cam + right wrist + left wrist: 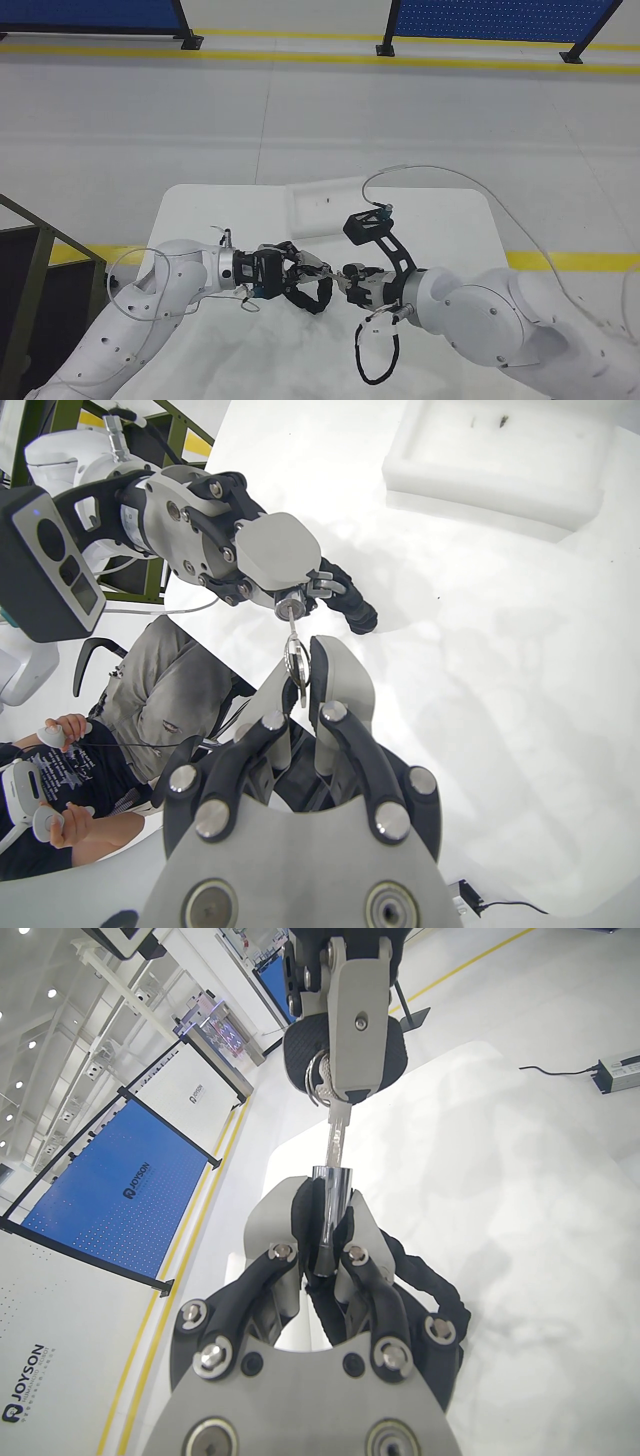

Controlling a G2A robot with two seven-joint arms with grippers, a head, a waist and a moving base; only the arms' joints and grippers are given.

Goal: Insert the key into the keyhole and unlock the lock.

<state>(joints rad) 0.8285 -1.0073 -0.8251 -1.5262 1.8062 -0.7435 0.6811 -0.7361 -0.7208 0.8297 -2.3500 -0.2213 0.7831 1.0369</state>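
The left pincer (327,1193) is closed on the chrome cylinder of a cable lock (331,1208), which is gripped by its sides between the two black pads, with its end face turned towards the other arm. The lock is held in the air over the middle of the table (200,215), left of centre. From the cylinder a black sheathed cable (425,1278) is led out in a loop on the near side of the left pincer; whether the loop touches the table cannot be told.

The right pincer (300,660) is set directly opposite, just right of the left one, and is closed on the head of a silver key (336,1138). The blade is pointed leftwards in line with the cylinder. Its tip is seated in the keyhole (289,608) in the end face, while most of the blade is exposed between the two pincers. A metal key ring (312,1078) is threaded through the head of the key and is caught beside it between the pads of the right pincer.

The two pincers are kept apart by the exposed length of the blade and are not touching each other.

Farther out, a white foam tray (325,208) is laid on the far part of the table, near its far edge and well apart from both pincers. The table has a bare white top.
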